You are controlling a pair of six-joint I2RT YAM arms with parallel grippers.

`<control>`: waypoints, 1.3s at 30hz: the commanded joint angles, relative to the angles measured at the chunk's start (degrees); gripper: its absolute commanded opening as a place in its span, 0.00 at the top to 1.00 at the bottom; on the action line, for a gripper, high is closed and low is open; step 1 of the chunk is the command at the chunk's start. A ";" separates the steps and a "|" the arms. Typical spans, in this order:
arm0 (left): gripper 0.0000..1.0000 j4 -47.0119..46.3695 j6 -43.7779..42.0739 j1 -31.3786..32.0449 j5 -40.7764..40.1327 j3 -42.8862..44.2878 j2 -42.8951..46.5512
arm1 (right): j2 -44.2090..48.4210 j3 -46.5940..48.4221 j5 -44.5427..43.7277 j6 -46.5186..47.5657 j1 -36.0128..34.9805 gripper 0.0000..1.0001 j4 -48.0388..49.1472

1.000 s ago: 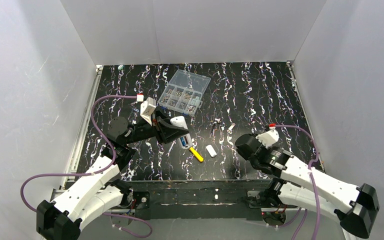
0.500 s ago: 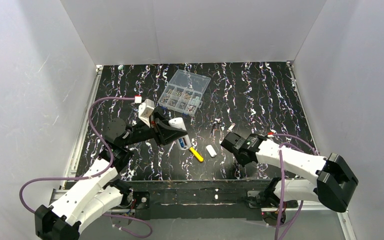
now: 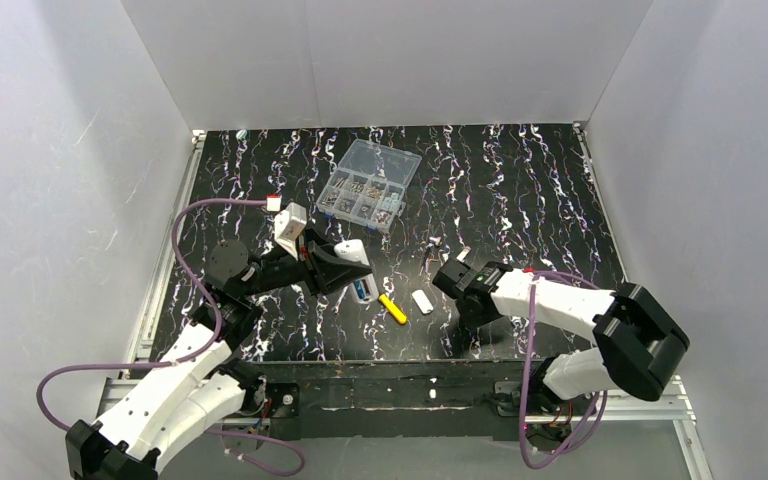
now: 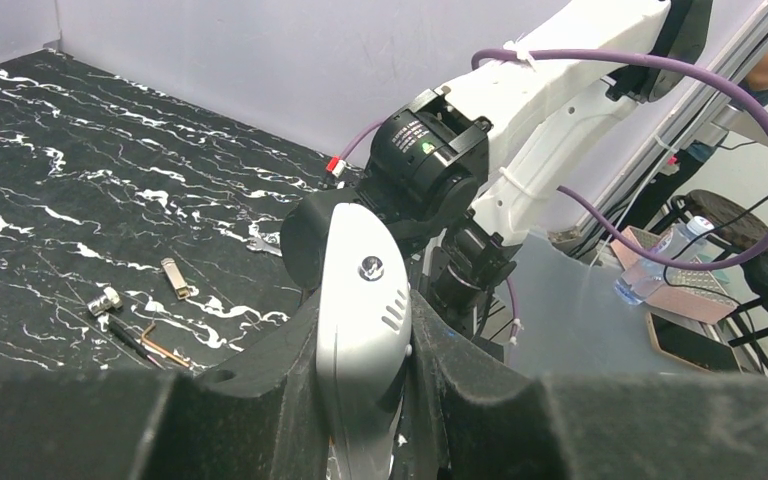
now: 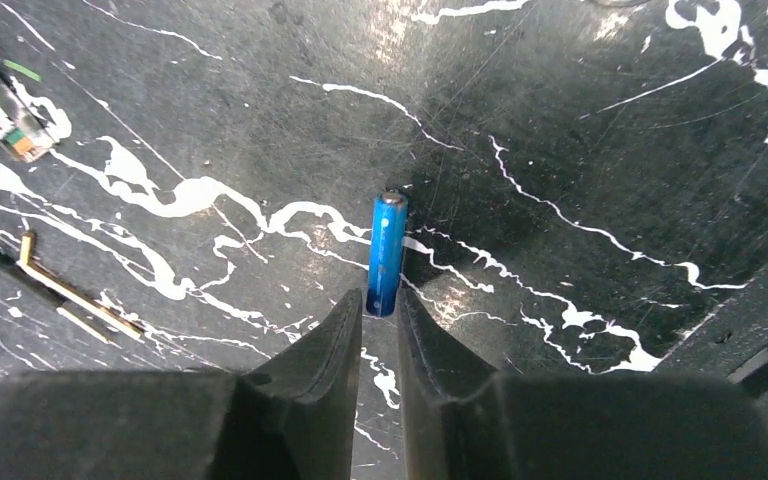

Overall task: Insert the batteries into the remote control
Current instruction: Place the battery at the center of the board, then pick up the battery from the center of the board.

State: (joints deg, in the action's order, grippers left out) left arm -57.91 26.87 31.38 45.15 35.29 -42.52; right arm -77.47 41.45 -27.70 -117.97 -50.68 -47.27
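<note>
My left pincer is clamped tight on the remote control. It grips the white bar by its sides and carries it off the bench, left of centre in the overhead view. I judge it is held up and tilted like this so that the battery bay faces my other arm and a cell can be slid in. A fleck of blue shows at the remote's lower end from above, but I cannot tell whether that is a cell already seated. My right pincer is low over the bench with its jaws only a narrow slit apart, about as wide as a cell. One blue battery is in the middle of that wrist view. It points lengthwise away from me, and its near end sits just at the mouth of the slit. As far as I can judge I have gripped it by that end. The jaws are lined up along its axis, I think, so they can hold its round sides. The yellow screwdriver and the small white cover piece lie between my two arms, out of the way. The clear compartment box sits towards the upper middle of the overhead view, well apart.
</note>
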 commanded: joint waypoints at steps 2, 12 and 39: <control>1.00 -2.19 -2.09 0.26 0.57 0.60 2.88 | -2.84 1.27 1.73 -8.80 0.25 0.69 1.70; 1.00 -0.13 -2.96 0.27 0.04 0.43 4.12 | -2.30 4.21 -0.79 0.06 0.40 0.50 2.96; 1.00 -0.48 -1.98 0.26 -0.87 0.22 3.89 | 11.34 7.36 40.56 165.41 23.92 0.34 7.30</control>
State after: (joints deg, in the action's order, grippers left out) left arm -53.23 24.69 31.38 42.85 35.09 -39.94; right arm -62.37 47.29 6.35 15.59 -28.12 -28.42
